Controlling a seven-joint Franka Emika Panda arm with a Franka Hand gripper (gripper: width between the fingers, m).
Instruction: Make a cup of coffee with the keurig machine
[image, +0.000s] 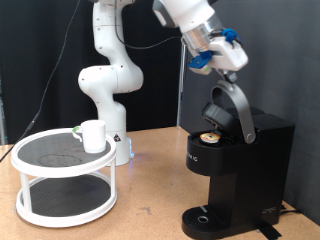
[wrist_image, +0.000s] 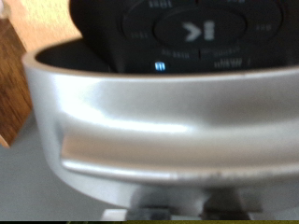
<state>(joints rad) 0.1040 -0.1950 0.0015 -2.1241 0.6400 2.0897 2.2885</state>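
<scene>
From the exterior view I have the gripper high at about 1 o'clock in the frame, sitting right at the upper end of the raised lid of the keurig machine. Its blue-trimmed hand touches or nearly touches the silver lid handle; I cannot tell whether the fingers are spread or pressed together, as neither view shows them clearly.

The machine stands on the wooden table at 4 o'clock in the frame. The lid is swung open, and in the exposed chamber I see a coffee pod seated, with its pale top showing. The round drip base carries nothing that I can make out.

The cup, white, stands upright on the top tier of a white two-tier round rack at 8 o'clock in the frame, well apart from the machine.

The wrist view is filled by the silver handle band, blurred, with the black button panel behind it and a small blue light lit.
</scene>
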